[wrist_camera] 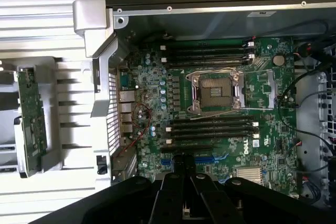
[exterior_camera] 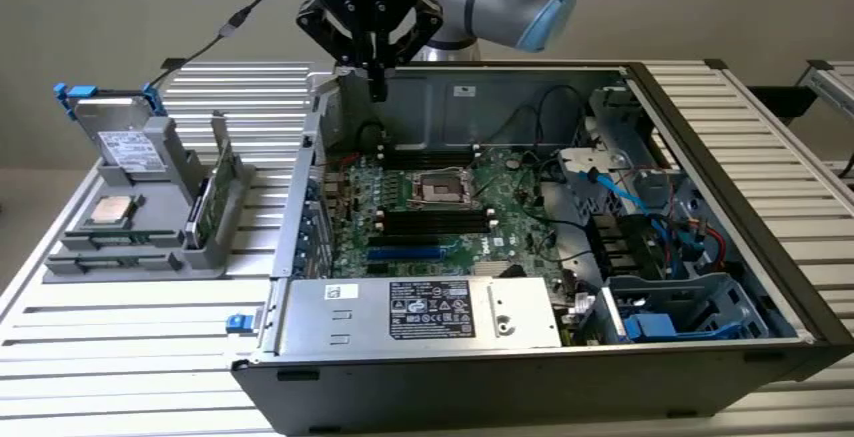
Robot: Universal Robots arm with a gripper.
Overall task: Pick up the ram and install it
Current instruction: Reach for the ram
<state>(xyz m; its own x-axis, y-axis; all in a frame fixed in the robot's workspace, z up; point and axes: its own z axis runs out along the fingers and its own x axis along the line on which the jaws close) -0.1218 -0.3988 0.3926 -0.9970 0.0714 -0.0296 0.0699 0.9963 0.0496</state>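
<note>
Our claw (exterior_camera: 379, 94) (wrist_camera: 184, 157) hangs over the inside of the open computer case (exterior_camera: 467, 97), its fingers drawn narrow, almost together, with nothing between them that we can make out. Beneath it lies the motherboard (exterior_camera: 447, 212), with the processor socket (exterior_camera: 438, 189) in the middle and banks of long black memory slots (exterior_camera: 430, 219) on either side, unfilled as far as we can tell. The ram (exterior_camera: 200, 212) (wrist_camera: 32, 113) is well apart from the claw. It stands outside the case toward the exterior view's left, on its long edge in a grey holder (exterior_camera: 150, 232) on the slatted desk (exterior_camera: 120, 327). We judge it light, thin and stiff along its length but brittle. It should take a squeeze across its flat faces near the middle of the free upper edge, away from the edge seated in the holder, and it would not forgive twisting. The holder's uprights stand close beside the stick, so we see little room at either face. Between the holder and the board rises the case's side wall (exterior_camera: 296, 217), an edge to clear. Inside, the slots sit in fairly open ground, with the cables (exterior_camera: 627, 192) toward the exterior view's right and the power supply (exterior_camera: 420, 307) on the near side.
</note>
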